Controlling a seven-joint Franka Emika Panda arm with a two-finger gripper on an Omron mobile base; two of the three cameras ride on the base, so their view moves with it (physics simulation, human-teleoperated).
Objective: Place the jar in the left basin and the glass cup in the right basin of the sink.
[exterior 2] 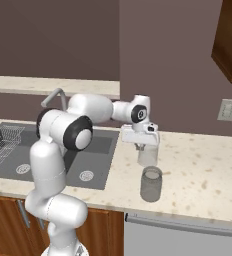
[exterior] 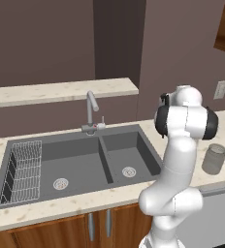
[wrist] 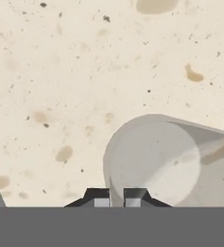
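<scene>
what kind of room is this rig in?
A rendered home kitchen, by the look of it: dark double-basin sink with a curved steel tap, speckled stone counter, wooden cabinets.

White arm reaching out low, gripper pinched on a glass rim.

The white Franka arm with dark joints (exterior 2: pixel 63 145) rises from its base, bends at a black-ringed elbow and stretches sideways, wrist turned so the hand points straight down. Its two-finger gripper (exterior 2: pixel 147 148) is closed narrow, the small dark fingertips (wrist: pixel 100 197) nipping the rim of the pale, clear, straight-sided glass cup (exterior 2: pixel 147 156) that stands under the hand.
</scene>
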